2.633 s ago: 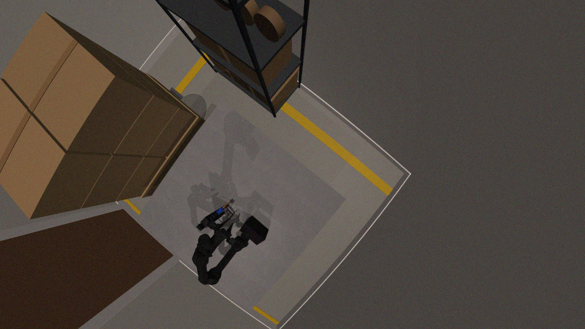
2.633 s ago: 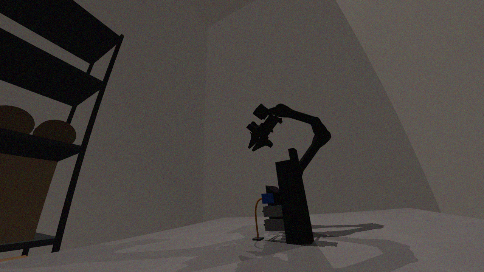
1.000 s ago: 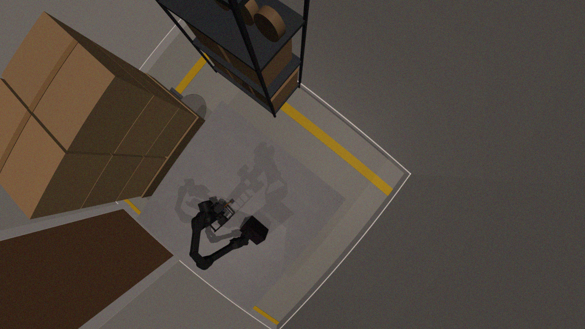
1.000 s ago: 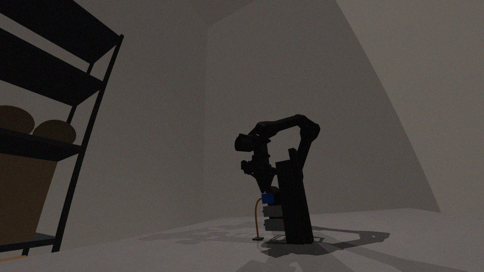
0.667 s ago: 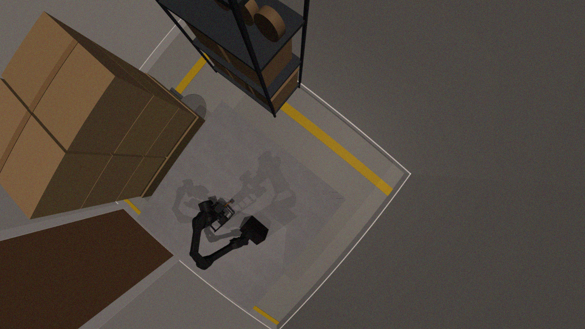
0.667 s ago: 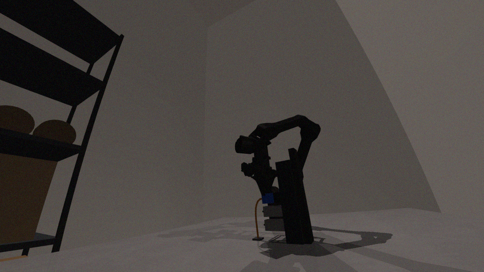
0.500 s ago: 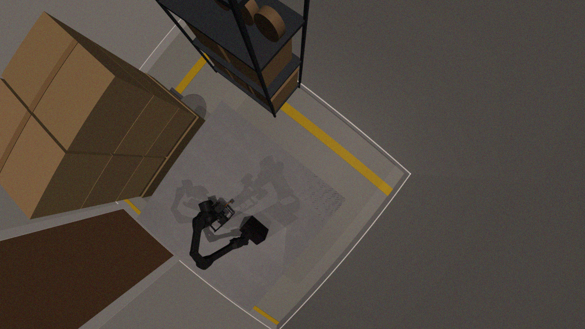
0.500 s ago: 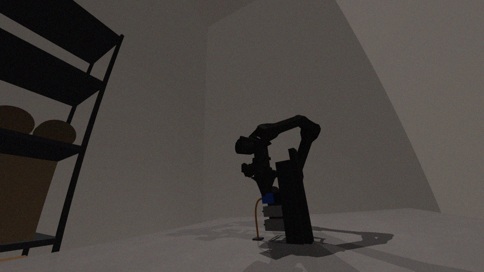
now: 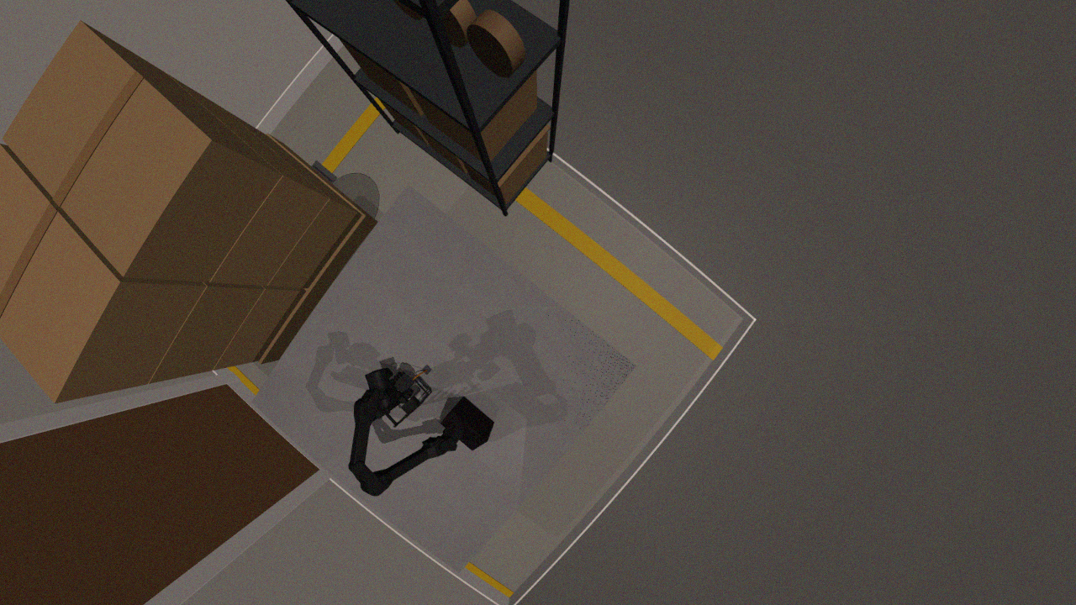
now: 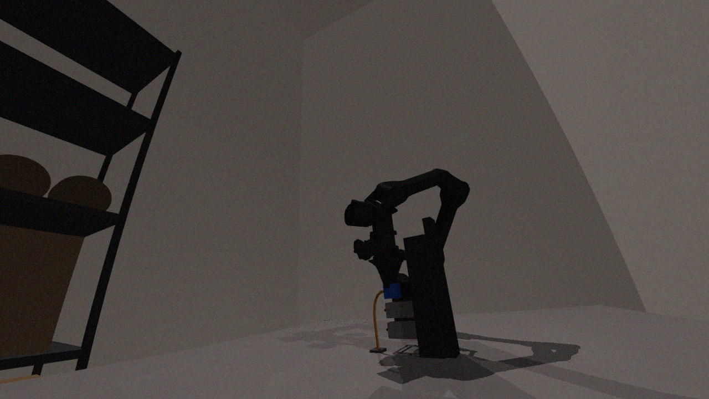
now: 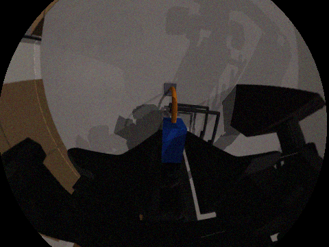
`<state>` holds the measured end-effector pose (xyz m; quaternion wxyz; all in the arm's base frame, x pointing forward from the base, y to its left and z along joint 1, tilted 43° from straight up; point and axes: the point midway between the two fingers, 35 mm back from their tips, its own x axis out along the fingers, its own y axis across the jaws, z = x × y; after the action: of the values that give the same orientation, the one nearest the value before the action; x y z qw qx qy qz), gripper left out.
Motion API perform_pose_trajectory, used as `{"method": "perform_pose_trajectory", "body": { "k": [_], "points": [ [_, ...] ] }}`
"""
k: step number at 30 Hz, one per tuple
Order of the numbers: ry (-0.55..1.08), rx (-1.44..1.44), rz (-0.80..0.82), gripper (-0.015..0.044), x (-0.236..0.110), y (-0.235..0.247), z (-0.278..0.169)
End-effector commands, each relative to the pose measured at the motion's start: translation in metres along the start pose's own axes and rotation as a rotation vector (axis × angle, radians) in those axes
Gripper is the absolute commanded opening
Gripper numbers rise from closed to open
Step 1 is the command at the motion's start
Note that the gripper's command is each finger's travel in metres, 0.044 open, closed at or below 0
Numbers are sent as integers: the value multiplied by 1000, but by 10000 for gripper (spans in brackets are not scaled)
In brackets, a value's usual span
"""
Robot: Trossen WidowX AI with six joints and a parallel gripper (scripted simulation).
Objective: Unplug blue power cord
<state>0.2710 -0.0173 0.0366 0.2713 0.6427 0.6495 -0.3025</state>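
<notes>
At centre frame the arm [image 10: 421, 183] arches over and points its claw [image 10: 391, 284] straight down, clamped on the blue plug [image 10: 392, 291], which apparently sits at the small rack of grey units.

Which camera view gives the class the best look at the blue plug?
The wrist view: the blue plug fills the centre, its orange cord leading away, with the gripper closed on it. The exterior view shows it small beneath the dark arm. The top view hides it under the arm.
</notes>
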Motion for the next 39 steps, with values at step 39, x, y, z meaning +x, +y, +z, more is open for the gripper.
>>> {"method": "perform_pose_trajectory", "body": {
  "k": [39],
  "points": [
    [4,2,2,157,-3,-1,49]
  ]
}}
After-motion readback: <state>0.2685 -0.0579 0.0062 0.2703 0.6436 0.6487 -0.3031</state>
